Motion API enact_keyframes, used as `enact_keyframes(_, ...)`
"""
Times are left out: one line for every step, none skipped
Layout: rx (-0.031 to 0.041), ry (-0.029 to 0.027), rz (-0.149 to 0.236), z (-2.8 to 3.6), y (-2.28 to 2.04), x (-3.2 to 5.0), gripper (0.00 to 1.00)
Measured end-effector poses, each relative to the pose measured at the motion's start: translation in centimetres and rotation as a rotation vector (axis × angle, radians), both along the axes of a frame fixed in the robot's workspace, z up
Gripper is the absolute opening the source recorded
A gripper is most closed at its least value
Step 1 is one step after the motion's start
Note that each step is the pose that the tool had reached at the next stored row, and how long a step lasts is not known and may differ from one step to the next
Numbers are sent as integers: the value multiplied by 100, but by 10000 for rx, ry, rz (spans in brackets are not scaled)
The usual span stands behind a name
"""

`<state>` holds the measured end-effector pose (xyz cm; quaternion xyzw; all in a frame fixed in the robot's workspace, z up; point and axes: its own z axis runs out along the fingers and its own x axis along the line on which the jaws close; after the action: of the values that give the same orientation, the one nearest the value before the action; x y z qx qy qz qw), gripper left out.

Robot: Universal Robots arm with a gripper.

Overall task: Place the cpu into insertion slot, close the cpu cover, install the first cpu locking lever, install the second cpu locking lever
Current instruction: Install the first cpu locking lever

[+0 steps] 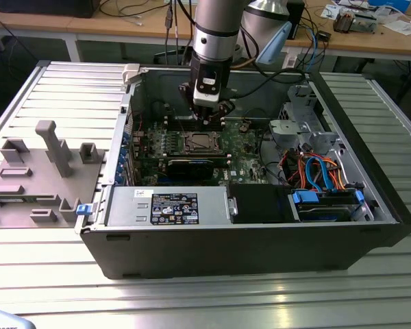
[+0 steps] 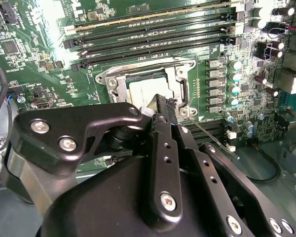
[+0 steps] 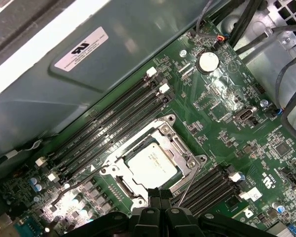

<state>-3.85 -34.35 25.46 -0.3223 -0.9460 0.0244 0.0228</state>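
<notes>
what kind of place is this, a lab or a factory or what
Probably a robotics lab or workshop: an open black desktop computer case lies on a ribbed aluminium table, grey moulded fixtures sit beside it, and wooden desks strewn with cables stand behind.

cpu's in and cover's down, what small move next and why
Probably shift onto the thin silver wire lever and press it down. The silver-grey square cpu lies under the closed silver metal frame cover, the lever seems to jut free beside it, and the black gripper sits shut at that edge.
</notes>
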Motion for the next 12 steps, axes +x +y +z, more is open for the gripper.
enact_keyframes(1, 0, 13, 0, 0, 0, 11)
enact_keyframes(1, 0, 50, 0, 0, 0, 11)
enact_keyframes(1, 0, 75, 0, 0, 0, 11)
enact_keyframes(0, 0, 97, 0, 0, 0, 11)
enact_keyframes(1, 0, 114, 0, 0, 0, 11)
enact_keyframes(1, 0, 129, 0, 0, 0, 11)
enact_keyframes(1, -1, 143, 0, 0, 0, 11)
enact_keyframes(1, 0, 159, 0, 0, 0, 11)
enact_keyframes(1, -1, 191, 0, 0, 0, 11)
enact_keyframes(1, 0, 208, 0, 0, 0, 11)
enact_keyframes(1, -1, 224, 0, 0, 0, 11)
enact_keyframes(1, -1, 248, 0, 0, 0, 11)
